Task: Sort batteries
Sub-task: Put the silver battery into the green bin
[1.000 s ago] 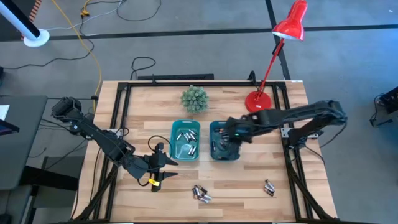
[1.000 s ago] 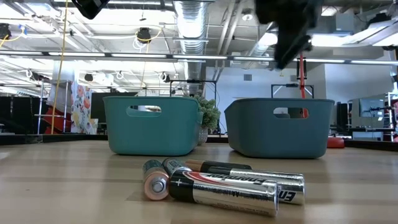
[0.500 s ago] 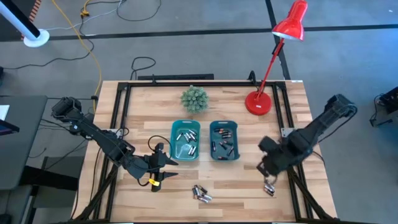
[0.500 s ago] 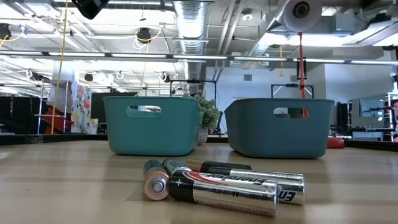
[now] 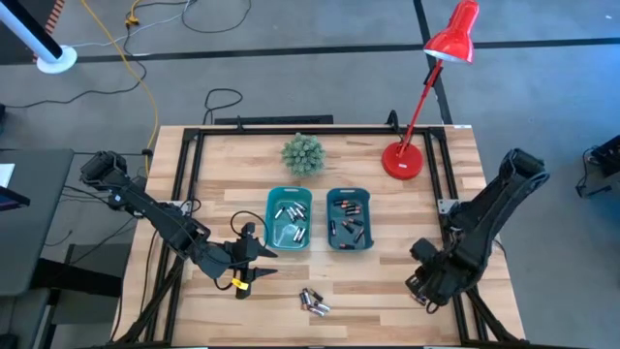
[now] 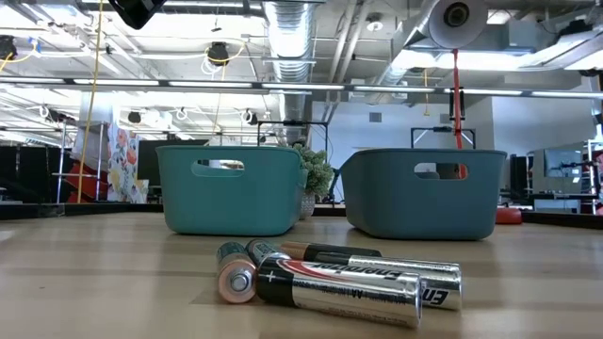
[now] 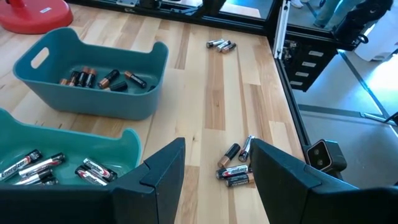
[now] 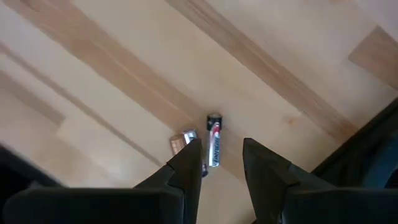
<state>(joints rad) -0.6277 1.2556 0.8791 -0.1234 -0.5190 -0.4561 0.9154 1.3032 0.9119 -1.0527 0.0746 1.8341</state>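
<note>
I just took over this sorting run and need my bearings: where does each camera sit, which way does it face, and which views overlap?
High: overhead, straight down on the table; both arms, left claw, right claw.
Low: table height, level across loose batteries toward two teal bins; left claw's tip visible at the top left edge.
Left wrist: past its open fingers at bins and batteries.
Right wrist: down past open fingers at three batteries.
Shared: high, low and left wrist all show the bins.

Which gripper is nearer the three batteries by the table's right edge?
Right. The right gripper hangs directly over those three batteries, fingers open. The left gripper waits across the table, beyond the teal bins.
</note>
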